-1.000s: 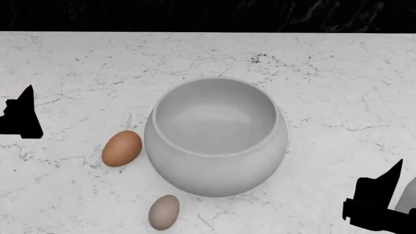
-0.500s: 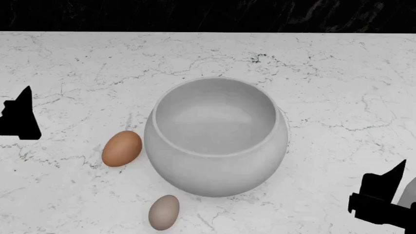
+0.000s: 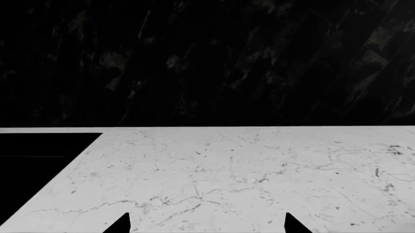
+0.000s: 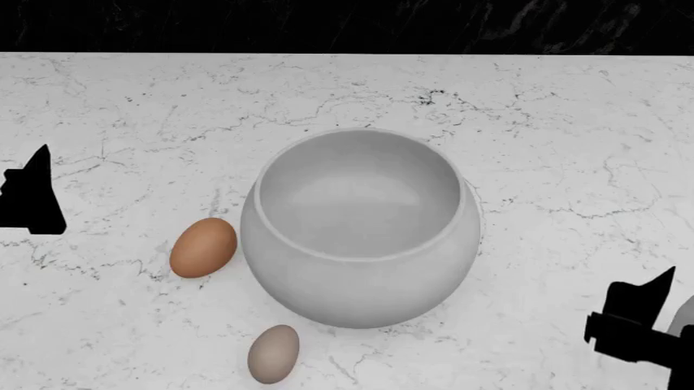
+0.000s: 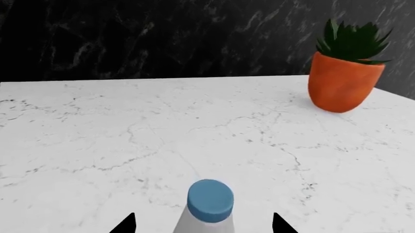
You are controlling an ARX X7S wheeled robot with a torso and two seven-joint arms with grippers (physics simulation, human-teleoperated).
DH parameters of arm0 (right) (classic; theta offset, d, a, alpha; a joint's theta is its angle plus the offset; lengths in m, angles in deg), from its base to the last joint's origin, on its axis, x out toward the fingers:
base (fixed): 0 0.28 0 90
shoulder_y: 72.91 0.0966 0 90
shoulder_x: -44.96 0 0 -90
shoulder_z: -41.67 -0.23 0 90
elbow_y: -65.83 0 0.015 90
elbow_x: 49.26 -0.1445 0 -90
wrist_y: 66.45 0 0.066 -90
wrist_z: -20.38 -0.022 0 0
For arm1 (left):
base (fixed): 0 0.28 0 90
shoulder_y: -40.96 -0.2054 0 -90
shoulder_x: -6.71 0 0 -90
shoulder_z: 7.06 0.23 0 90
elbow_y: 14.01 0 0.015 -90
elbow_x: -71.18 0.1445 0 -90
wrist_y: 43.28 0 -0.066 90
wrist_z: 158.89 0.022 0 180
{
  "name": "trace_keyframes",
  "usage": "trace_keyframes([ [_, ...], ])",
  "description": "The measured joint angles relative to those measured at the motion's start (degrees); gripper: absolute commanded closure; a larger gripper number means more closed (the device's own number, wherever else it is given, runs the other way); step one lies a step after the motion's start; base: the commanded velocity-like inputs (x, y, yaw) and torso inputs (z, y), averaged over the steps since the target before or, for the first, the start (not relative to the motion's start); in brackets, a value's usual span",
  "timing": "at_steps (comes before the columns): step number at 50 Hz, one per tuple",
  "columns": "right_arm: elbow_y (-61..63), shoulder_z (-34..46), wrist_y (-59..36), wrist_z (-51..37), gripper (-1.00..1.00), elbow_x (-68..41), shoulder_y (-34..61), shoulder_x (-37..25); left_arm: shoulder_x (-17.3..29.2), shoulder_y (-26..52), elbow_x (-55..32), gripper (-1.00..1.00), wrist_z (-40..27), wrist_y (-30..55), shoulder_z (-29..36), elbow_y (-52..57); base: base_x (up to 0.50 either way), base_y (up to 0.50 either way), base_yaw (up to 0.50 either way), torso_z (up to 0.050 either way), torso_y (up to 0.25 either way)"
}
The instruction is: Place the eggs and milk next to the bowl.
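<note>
The bowl fills the counter's middle, with both eggs close at its left and front. Right of it lies open marble.

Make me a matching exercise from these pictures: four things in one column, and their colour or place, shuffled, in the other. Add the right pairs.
Things:
1. bowl
2. larger egg
3. smaller egg
4. milk bottle cap

Descriptions:
A. blue, seen between the right hand's fingertips in the right wrist view
B. dull grey-beige, on the counter in front of the bowl
C. matte grey-white, wide-mouthed, the biggest item in the head view
D. orange-brown, beside the bowl on its left

Pairs: 1-C, 2-D, 3-B, 4-A
</note>
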Motion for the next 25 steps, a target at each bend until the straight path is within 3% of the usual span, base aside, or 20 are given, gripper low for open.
trace_keyframes([
  [25,-8.56,2.23,3.8,2.11,-1.0,2.35,2.01,1.45,0.29,-0.23,0.06,-1.0,-0.1,-0.23,0.09,-0.28,0.0,0.0,0.0,0.0,0.0],
])
